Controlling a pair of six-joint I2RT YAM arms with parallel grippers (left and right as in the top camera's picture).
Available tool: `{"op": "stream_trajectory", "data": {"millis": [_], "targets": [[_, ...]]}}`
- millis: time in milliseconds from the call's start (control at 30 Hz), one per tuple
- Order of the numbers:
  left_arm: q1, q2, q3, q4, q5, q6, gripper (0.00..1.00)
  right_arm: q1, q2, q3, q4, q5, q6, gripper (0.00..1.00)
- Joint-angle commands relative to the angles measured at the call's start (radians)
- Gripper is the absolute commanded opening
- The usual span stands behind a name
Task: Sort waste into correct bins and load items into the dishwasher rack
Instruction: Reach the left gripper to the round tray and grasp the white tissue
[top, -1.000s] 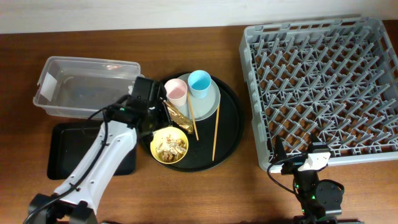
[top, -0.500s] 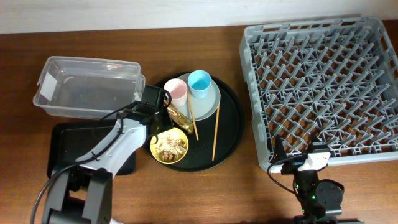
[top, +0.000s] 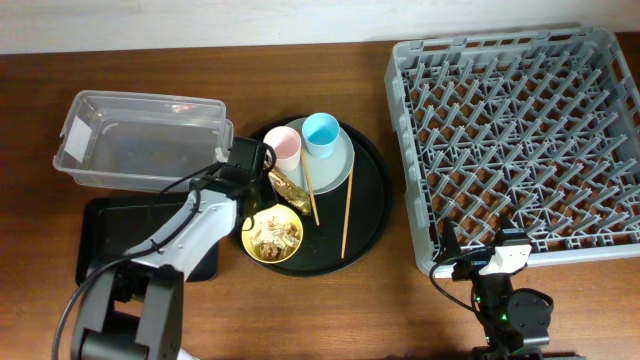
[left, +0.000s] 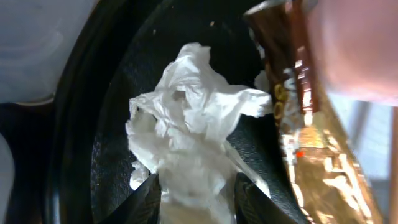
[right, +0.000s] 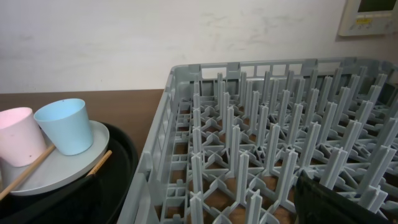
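Observation:
In the left wrist view my left gripper (left: 198, 199) is closing on the crumpled white paper (left: 193, 124), one finger on each side. The paper lies on the round black tray (left: 112, 124), beside the gold-brown wrapper (left: 311, 143). From overhead the left gripper (top: 250, 165) covers the paper, next to the wrapper (top: 285, 187) and the pink cup (top: 283, 145). The blue cup (top: 321, 133) stands on the grey-green plate (top: 335, 172). Food scraps fill the yellow bowl (top: 272, 235). My right gripper (top: 483, 255) is open and holds nothing, at the front edge of the dishwasher rack (top: 510, 140).
The clear box (top: 140, 140) stands left of the round tray, with the shallow black tray (top: 110, 240) in front of it. Two chopsticks (top: 347, 220) lie across the plate and the round tray. The rack's pegs (right: 261, 155) fill the right wrist view.
My left gripper has moved down toward the round tray and its jaws have narrowed onto the white paper. The right arm has stayed still.

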Motion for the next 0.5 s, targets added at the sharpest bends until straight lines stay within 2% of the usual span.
{"op": "stream_trajectory", "data": {"millis": [0,67,167,300,467], "targets": [[-0.005,0.035,-0.007,0.0,-0.009,0.001,0.21,-0.005,-0.006,-0.005,-0.005,0.012,0.003,0.98],[-0.005,0.035,-0.006,-0.002,0.002,0.001,0.01,-0.005,-0.006,-0.005,-0.005,0.012,0.003,0.98],[-0.005,0.005,0.031,-0.048,0.0,0.007,0.0,-0.005,-0.006,-0.005,-0.005,0.012,0.003,0.98],[-0.005,-0.109,0.131,-0.201,-0.003,0.033,0.01,-0.005,-0.006,-0.005,-0.005,0.012,0.003,0.98],[-0.005,-0.232,0.134,-0.223,-0.005,0.04,0.0,-0.005,-0.006,-0.005,-0.005,0.012,0.003,0.98]]}}
